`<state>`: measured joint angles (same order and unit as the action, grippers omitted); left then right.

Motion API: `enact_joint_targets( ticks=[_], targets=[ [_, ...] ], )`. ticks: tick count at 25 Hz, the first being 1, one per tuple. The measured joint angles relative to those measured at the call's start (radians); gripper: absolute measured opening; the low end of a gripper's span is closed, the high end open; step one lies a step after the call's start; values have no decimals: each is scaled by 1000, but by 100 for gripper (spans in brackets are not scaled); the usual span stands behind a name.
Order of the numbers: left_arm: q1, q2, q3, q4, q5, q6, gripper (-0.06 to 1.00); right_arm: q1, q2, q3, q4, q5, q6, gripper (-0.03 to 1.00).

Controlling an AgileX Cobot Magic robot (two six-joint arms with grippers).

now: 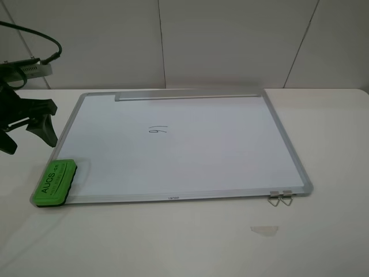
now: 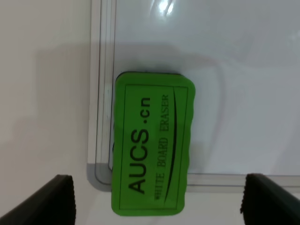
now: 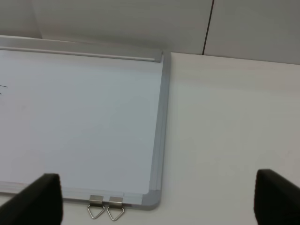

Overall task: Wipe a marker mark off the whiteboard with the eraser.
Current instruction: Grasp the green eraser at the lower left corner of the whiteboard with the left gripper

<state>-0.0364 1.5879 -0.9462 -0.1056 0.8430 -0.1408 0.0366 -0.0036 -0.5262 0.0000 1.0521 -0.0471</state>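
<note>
The whiteboard (image 1: 219,156) lies flat on the table, its grey tray strip (image 1: 187,95) along the far edge. The black marker mark (image 1: 157,130) sits near the board's middle. On the board's near left corner rests the green eraser (image 1: 55,182), overhanging the frame. My left gripper (image 1: 26,130) hovers open above and behind it, touching nothing. In the left wrist view the eraser (image 2: 150,145) lies between the spread fingertips of the left gripper (image 2: 158,197). My right gripper (image 3: 157,197) is open and empty over the table beside the board's near right corner (image 3: 152,199); it is out of the high view.
Two small metal clips (image 1: 280,198) (image 3: 106,206) hang off the board's near right edge. A pale scrap (image 1: 264,230) lies on the white table (image 1: 334,144) in front. A black cable (image 1: 34,32) loops above the left arm. A panelled wall stands behind.
</note>
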Motion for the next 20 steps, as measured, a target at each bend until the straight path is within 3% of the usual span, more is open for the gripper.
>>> enact_joint_targets(
  ticks=[20],
  targets=[
    [0, 311, 33, -67, -160, 81, 73, 0, 0, 0, 0, 0, 0, 82]
  ],
)
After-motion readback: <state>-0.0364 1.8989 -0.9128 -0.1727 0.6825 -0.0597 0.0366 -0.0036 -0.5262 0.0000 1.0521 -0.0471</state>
